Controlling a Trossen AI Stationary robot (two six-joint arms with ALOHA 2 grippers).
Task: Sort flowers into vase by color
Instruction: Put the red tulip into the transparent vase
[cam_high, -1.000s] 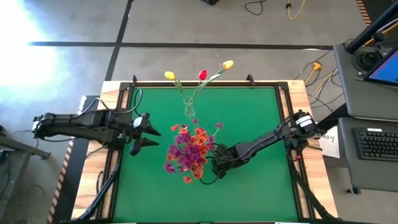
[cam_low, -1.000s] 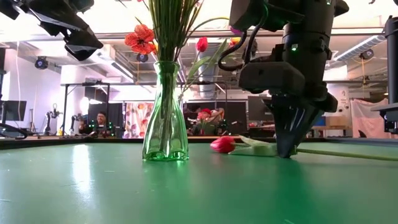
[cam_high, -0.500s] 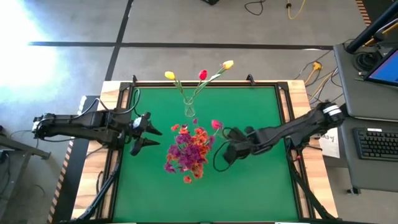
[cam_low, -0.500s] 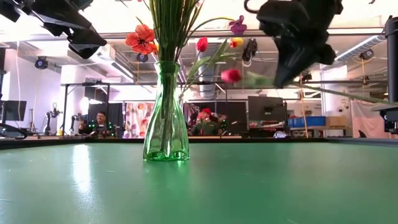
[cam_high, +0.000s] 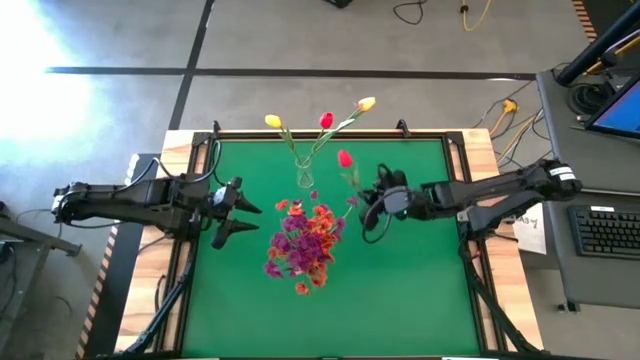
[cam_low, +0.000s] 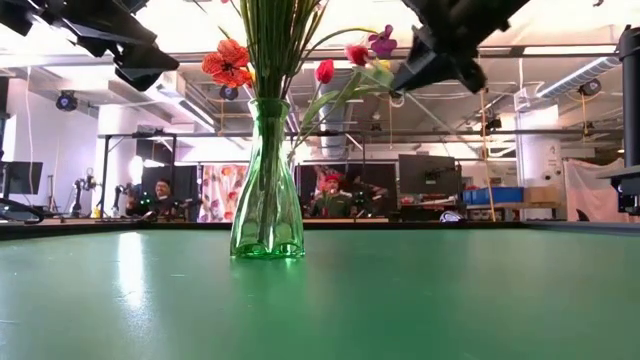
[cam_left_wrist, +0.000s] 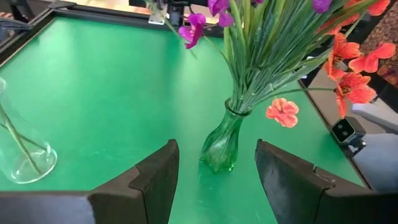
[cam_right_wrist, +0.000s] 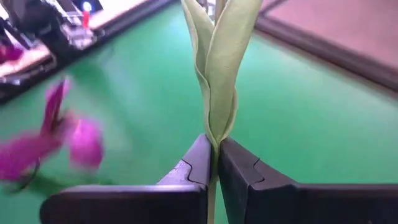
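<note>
The left gripper is held above the left part of the green table, its two fingers spread apart with nothing between them; the green vase packed with orange and purple sprays is seen straight ahead of it, close by but not touched. Toward the far edge of the table, a small clear vase is found with two yellow tulips and a red tulip leaning out of it past the table's edge. To the right of that vase, a pink-red tulip is carried in the air by the right gripper, well clear of the table top. Its stem is pinched partway up between the closed fingers, with the pale green leaves rising straight out of the grip. The long axis of the flower runs from the gripper toward the far left, so that the bloom is pointed at the clear vase and lies just beside it.
</note>
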